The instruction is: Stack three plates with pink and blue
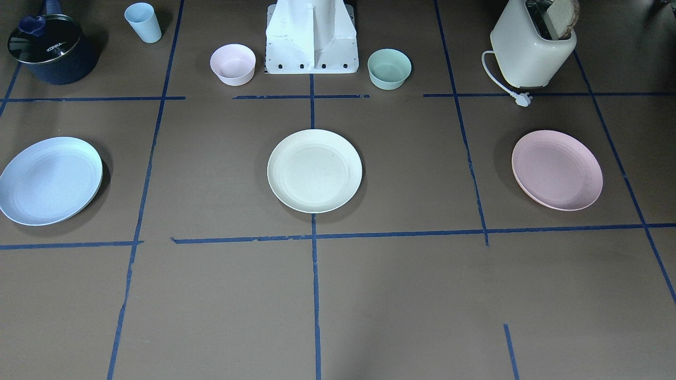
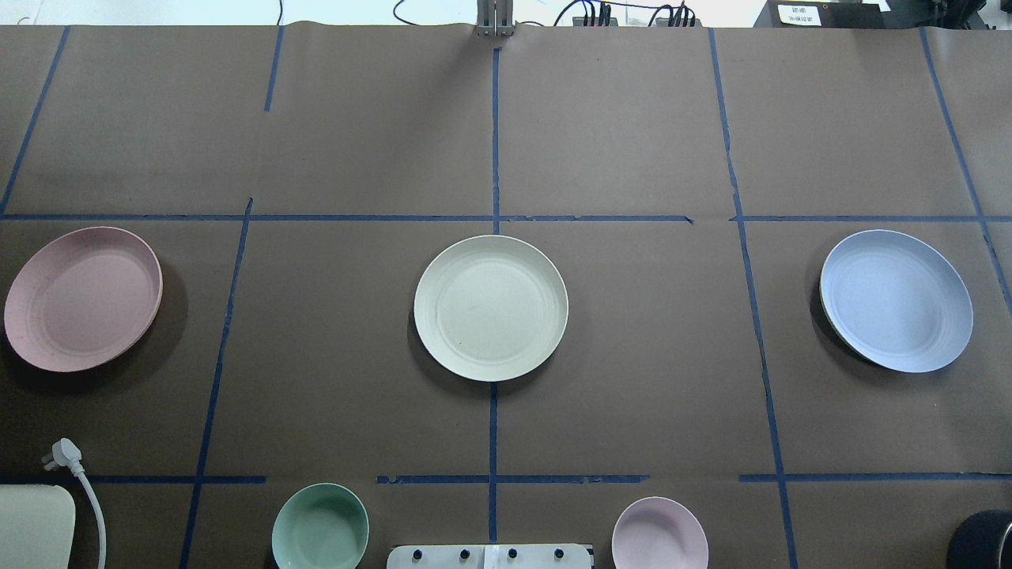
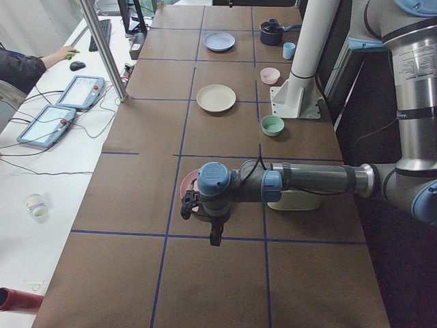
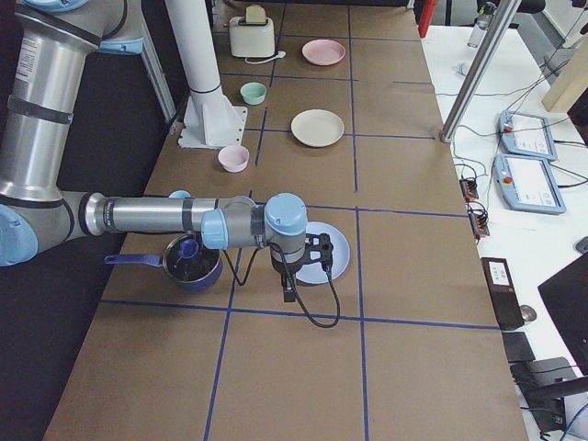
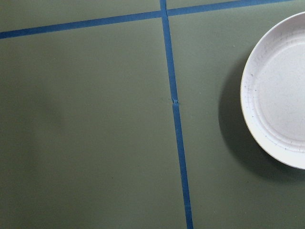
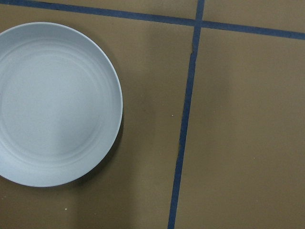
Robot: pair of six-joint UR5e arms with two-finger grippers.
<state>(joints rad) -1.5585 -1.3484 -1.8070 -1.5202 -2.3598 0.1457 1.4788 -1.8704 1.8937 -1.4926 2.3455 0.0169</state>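
The brown paper surface (image 2: 632, 118) runs wide, and I see bare stretches between all three plates and on the far side of them. My left arm (image 3: 307, 181) reaches out low over its end, and my right arm (image 4: 156, 216) does the same over the other end. The cream-white plate (image 2: 490, 308) sits dead centre on the middle tape line. The pink plate (image 2: 83, 299) lies well apart towards the left end, and the blue plate (image 2: 896, 300) well apart towards the right end.

The left claw (image 3: 220, 225) hangs beside the pink plate, which its wrist camera catches at the right edge. The right claw (image 4: 288, 277) hangs beside the blue plate. Both claws are parted.
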